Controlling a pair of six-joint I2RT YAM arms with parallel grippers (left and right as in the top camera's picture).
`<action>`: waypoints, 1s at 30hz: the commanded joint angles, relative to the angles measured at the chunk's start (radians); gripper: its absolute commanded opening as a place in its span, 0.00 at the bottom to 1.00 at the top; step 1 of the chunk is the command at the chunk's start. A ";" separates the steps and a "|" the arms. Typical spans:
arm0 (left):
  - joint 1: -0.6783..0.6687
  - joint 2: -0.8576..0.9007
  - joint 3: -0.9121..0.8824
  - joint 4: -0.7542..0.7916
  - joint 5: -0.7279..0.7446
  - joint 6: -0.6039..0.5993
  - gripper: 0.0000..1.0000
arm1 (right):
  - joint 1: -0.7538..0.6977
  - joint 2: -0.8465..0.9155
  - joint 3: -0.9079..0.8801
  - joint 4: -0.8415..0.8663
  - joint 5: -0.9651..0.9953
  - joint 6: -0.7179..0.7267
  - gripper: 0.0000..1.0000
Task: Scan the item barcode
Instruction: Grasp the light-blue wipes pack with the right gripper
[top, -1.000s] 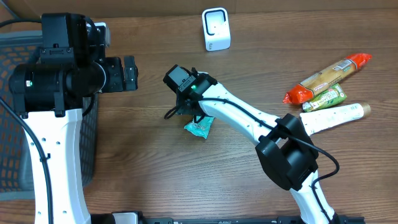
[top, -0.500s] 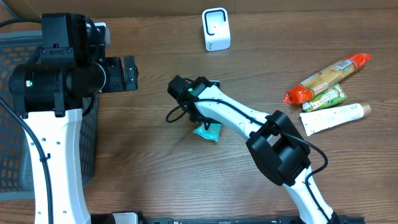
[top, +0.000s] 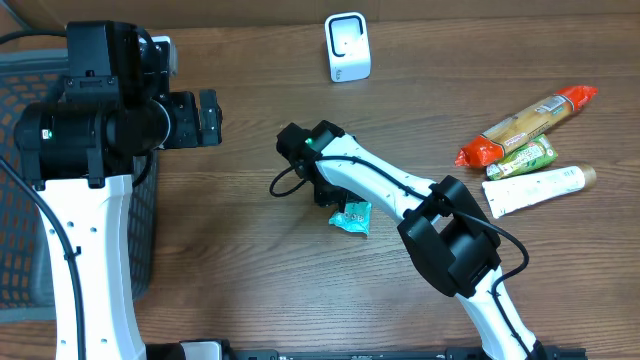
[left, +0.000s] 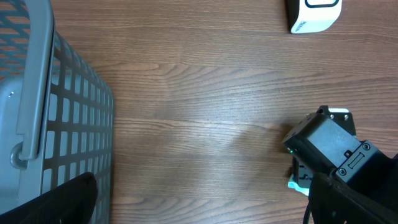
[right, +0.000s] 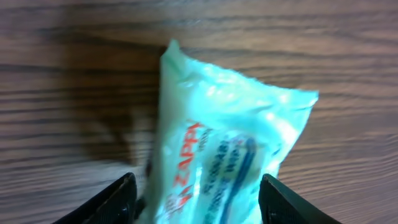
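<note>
A small teal packet (top: 352, 217) with red and blue print lies on the wooden table, near its middle. It fills the right wrist view (right: 230, 143), sitting between both fingers of my right gripper (right: 199, 199), which is still part open. From overhead the right gripper (top: 335, 198) points down at the packet's left end. The white scanner (top: 347, 46) stands at the table's far edge, well away from the packet. My left gripper (top: 208, 118) hovers at the left, open and empty, its fingers wide apart (left: 199, 211). No barcode is readable.
A dark mesh basket (top: 20, 150) stands along the left edge, under the left arm. At the right lie an orange-ended long packet (top: 530, 122), a green packet (top: 522, 158) and a white tube (top: 535, 188). The scanner (left: 314, 12) also shows in the left wrist view.
My right gripper has partly closed and pushed the teal packet to the right and toward the front of the table. The left arm has stayed still.
</note>
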 joint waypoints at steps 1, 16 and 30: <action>-0.005 0.004 -0.004 0.004 -0.006 0.016 0.99 | -0.002 0.006 0.028 0.004 -0.042 0.079 0.63; -0.005 0.004 -0.004 0.004 -0.006 0.015 1.00 | 0.019 0.006 -0.074 0.011 0.031 0.098 0.32; -0.005 0.004 -0.004 0.004 -0.006 0.015 1.00 | 0.022 -0.068 -0.087 0.039 -0.026 -0.168 0.04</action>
